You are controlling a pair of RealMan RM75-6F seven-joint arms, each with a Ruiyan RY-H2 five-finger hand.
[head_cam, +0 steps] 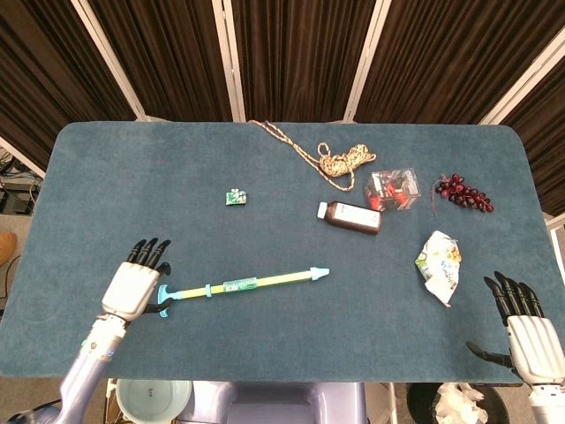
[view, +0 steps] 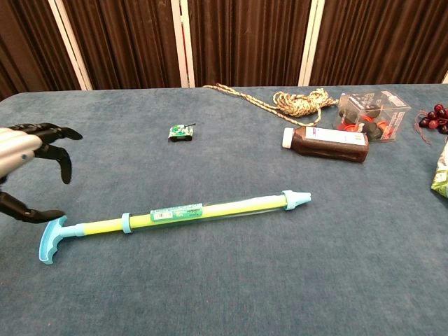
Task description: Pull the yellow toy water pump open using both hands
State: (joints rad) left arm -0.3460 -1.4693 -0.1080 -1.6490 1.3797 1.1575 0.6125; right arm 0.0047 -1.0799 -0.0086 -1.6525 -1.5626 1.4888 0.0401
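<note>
Both hands spread: left hand point(head_cam: 132, 287) above pump handle point(view: 50, 240).

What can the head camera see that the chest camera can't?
Only the head view shows the right robot hand, open by the table's near right corner, and the whole snack bag.

Only the chest view shows, from the side, the left robot hand's fingers curled just above the handle.

Both show the left robot hand, yellow pump, toy car, brown bottle and rope.
</note>
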